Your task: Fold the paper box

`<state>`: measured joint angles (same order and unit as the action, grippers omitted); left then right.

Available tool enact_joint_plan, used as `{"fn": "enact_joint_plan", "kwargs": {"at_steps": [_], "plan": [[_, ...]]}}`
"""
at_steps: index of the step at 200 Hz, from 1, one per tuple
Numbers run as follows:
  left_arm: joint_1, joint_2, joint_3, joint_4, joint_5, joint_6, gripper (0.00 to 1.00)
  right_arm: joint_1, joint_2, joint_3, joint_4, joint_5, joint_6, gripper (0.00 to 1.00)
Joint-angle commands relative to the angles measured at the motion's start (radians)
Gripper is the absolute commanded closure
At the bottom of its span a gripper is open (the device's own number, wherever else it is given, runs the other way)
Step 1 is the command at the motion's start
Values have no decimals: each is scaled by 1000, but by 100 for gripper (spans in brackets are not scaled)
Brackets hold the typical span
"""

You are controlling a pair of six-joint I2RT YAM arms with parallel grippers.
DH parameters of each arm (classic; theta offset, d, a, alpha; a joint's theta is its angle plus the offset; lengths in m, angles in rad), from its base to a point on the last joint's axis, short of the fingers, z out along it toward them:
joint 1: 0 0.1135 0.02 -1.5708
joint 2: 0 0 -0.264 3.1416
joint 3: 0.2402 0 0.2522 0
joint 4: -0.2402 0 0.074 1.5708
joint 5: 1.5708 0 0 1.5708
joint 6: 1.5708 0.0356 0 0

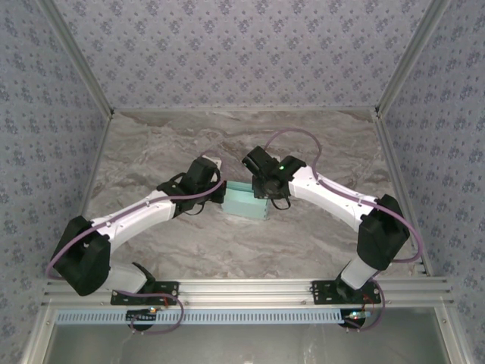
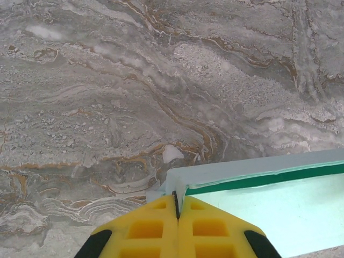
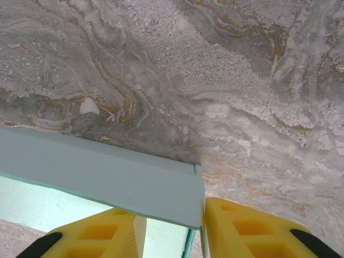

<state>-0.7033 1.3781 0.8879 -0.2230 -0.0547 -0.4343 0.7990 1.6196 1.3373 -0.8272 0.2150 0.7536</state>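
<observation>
The paper box (image 1: 244, 203) lies near the middle of the marbled tabletop (image 1: 151, 144). It is pale aqua and open at the top, and in the overhead view its long side runs roughly from 10 o'clock to 4 o'clock.

The left gripper (image 1: 221, 191) meets the box at its 10 o'clock end. The right gripper (image 1: 264, 197) comes in at the box's 2 o'clock side, so the box sits between the two arms.

From the left wrist, the left gripper (image 2: 176, 196) has its yellow jaws clenched tight, with only a thin dark seam between them. Their tips are right at a raised corner of the paper box (image 2: 269, 209), whose wall runs off toward 3 o'clock above a pale floor. Whether any card is nipped in that seam cannot be told.

From the right wrist, the right gripper (image 3: 174, 209) has its jaws parted and sits astride an end corner of the paper box (image 3: 107, 177). The 3 o'clock finger is just outside the end wall and touches it. The 9 o'clock finger is inside the box, partly under the wall, with a gap between it and the corner, so the jaws are not clamped on the card.
</observation>
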Motion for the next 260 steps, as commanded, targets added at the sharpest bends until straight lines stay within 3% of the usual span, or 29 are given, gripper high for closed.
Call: {"fn": "enact_joint_plan", "kwargs": {"at_steps": [1,65,143,260], "plan": [[-9,-12,-4,-1,-16,-15,100,-3,0,-24,-3,-10,30,63],[-9,-11,2,-4,-20,-17,100,-3,-3,-29,-15,12,32,67],[-9,-10,9,-8,-23,-24,100,0,10,7,-19,7,27,79],[-10,-5,1,10,-14,-46,100,16,44,36,-11,-14,50,85]]}}
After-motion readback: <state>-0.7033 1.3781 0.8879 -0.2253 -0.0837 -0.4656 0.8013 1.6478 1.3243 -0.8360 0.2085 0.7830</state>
